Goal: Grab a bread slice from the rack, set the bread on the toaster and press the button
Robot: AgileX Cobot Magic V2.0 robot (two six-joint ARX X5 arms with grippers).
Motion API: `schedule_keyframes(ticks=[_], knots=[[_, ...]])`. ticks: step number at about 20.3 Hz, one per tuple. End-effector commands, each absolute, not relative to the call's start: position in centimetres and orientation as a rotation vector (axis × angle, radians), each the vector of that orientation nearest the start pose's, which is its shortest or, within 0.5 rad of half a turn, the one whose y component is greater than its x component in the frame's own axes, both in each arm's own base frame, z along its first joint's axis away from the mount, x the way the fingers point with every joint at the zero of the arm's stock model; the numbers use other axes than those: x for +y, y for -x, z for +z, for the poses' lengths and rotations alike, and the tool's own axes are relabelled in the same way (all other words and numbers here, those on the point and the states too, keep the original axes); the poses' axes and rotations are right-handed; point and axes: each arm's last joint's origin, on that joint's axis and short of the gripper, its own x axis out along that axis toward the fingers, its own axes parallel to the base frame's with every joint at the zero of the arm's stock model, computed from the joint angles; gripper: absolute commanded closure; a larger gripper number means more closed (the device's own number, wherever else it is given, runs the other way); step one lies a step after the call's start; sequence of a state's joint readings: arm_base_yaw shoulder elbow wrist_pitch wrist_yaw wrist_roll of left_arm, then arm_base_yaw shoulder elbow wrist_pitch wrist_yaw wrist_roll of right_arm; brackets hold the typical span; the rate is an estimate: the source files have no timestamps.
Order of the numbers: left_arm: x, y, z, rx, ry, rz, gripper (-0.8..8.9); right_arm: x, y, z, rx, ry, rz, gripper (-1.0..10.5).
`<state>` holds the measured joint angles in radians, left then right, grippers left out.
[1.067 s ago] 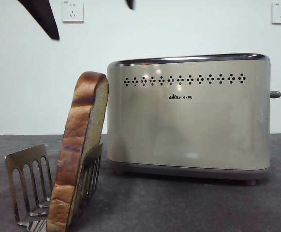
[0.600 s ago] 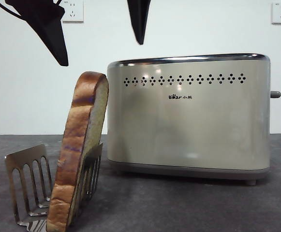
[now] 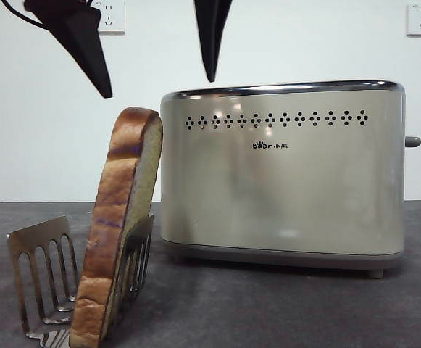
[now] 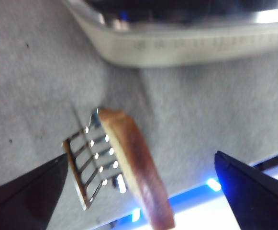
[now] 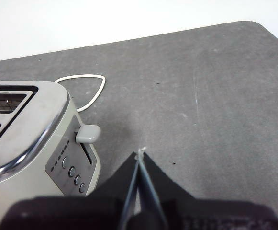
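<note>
Beside the large cream-beige boxy toaster, on its logo-face left: small shiny steel toast rack with slotted dividers, holding the thick brown-crusted slice of bread, leaning toward the toaster and clear of its wall. Above the slice and the toaster's near corner: left gripper, black jaws spread wide, lower than half a second ago and much lower than a second ago, yet not touching the bread; probably the start of the pick, descent unfinished, nothing else moved. Far end of the toaster: small grey lever button, up, unpressed. Left wrist view adds the straddle: bread and rack between the parted jaws of that gripper, toaster beyond. Right wrist view alone gives the right gripper, jaws pressed together and empty, waiting just off the button end, plus lever, round dials and top slots
</note>
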<state>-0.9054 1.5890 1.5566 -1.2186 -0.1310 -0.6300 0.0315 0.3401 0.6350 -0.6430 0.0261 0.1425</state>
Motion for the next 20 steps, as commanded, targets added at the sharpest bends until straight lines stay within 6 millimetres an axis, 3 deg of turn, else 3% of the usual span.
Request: schedule_keyframes(ticks=[1, 13, 20], knots=[[-23.7, -19.0, 32.4, 1.268, -0.072, -0.276, 2.51, 0.2, -7.8, 29.0, 0.335, -0.134, -0.017, 9.5], [-23.1, -18.6, 31.9, 1.346, -0.129, -0.236, 2.51, 0.2, -7.8, 29.0, 0.334, -0.135, -0.017, 9.5], [-24.1, -19.0, 30.5, 1.383, -0.163, -0.219, 2.51, 0.2, -7.8, 29.0, 0.334, -0.134, -0.018, 9.5]])
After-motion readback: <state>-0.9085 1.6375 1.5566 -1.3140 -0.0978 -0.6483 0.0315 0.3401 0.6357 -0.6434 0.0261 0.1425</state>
